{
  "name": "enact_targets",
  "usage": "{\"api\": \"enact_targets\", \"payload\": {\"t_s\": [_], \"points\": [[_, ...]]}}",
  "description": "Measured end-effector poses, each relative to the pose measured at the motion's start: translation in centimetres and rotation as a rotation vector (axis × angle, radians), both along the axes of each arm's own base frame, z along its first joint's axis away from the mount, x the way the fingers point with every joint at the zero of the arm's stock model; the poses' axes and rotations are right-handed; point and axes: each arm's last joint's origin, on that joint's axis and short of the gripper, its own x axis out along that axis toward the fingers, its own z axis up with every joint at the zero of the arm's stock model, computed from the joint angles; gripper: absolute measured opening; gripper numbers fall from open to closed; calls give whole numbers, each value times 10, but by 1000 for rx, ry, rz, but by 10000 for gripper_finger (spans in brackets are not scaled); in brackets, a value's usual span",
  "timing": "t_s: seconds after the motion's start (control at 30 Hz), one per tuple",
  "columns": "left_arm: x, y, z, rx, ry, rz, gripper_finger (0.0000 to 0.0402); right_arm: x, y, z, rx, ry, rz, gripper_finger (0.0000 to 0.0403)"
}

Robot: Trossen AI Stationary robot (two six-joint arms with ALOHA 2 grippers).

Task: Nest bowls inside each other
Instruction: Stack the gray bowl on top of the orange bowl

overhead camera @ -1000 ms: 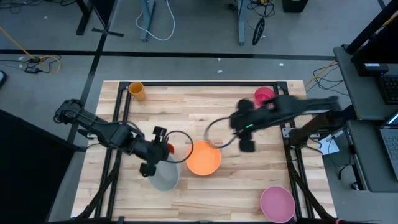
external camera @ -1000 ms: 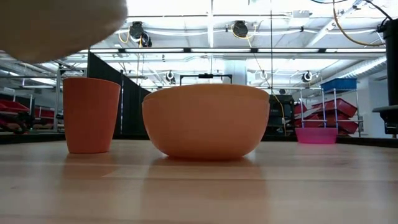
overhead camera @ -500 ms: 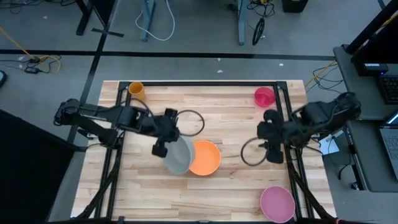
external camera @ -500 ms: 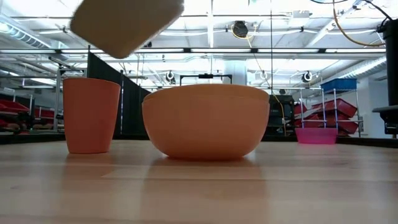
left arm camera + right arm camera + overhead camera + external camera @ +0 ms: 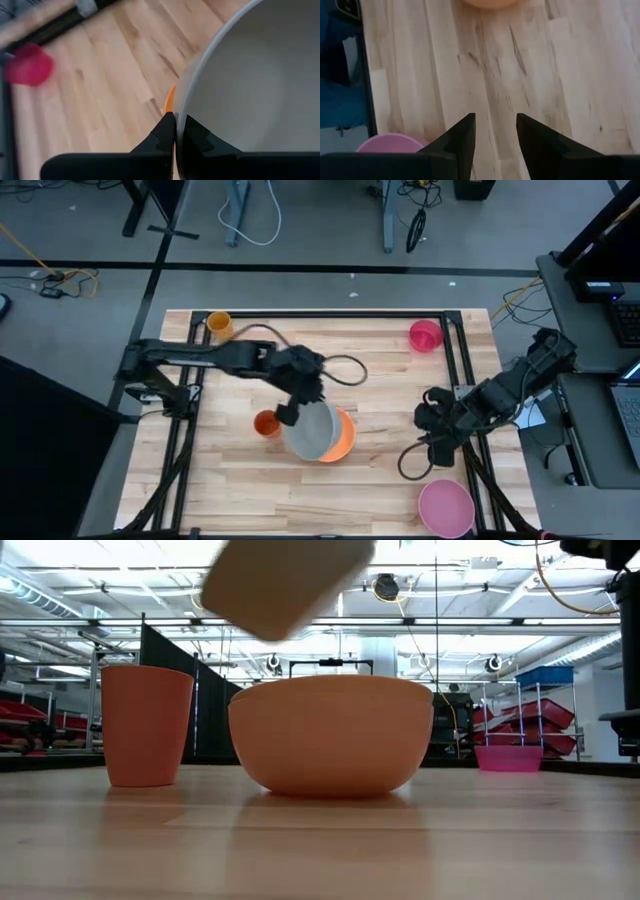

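Observation:
My left gripper [image 5: 290,412] is shut on the pale grey-green bowl [image 5: 312,430], which hangs tilted over the orange bowl [image 5: 344,437]. In the low view the grey-green bowl [image 5: 285,582] is in the air above the orange bowl [image 5: 330,735], which rests on its base on the table. The pale pink bowl [image 5: 446,507] sits at the near right corner. My right gripper [image 5: 436,444] is open above bare table between the orange and pink bowls, nothing between its fingers [image 5: 462,137]. My left gripper pinches the grey-green bowl's rim [image 5: 181,107] with one finger inside the bowl and one outside. The fingers slant down onto it from the table's left and far side. The bowl is lifted clear and tilted, partly over the orange bowl [image 5: 170,102].
A small orange cup [image 5: 266,423] stands just left of the bowls, also in the low view [image 5: 146,725]. A yellow-orange cup [image 5: 219,326] is at the far left corner, a magenta cup [image 5: 425,335] at the far right. A black frame [image 5: 452,370] borders the table.
My left gripper has carried the grey-green bowl toward the table's right edge, from left of the orange bowl to above it, lifted and tilted. The small orange cup has come into view. My right gripper has drawn back from the orange bowl toward the right and near edges, sinking.

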Motion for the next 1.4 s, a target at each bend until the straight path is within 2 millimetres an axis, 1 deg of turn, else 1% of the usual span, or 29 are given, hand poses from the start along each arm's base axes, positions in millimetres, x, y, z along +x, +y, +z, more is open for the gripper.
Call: {"api": "enact_targets", "payload": {"t_s": [0.07,0.13,0.27,0.33,0.63,0.7,0.93,1.07,1.23,1.4], "points": [[15,3,-13,-5,43,-5,0,-2,4,-3,-3,-7,2,128],[26,5,-23,-12,73,-10,0,-4,9,-4,-1,-20,-2,128],[41,8,-39,-14,140,-17,0,-11,17,-4,-6,-43,-4,128],[45,9,-46,-12,158,-18,0,-15,21,-4,-9,-54,-1,128],[46,7,-49,-18,175,-20,3,-27,32,-3,-28,-113,-8,128],[46,6,-49,-22,174,-22,14,-28,33,-3,-36,-124,-9,128],[48,6,-51,-38,181,0,73,-27,33,-4,-35,-125,-19,128],[49,4,-50,-51,163,13,99,-27,33,-4,-30,-125,-28,128],[49,2,-50,-51,166,8,115,-26,35,-5,-32,-117,-31,128],[49,2,-51,-50,173,37,116,-24,37,-8,-39,-109,-30,128]]}}
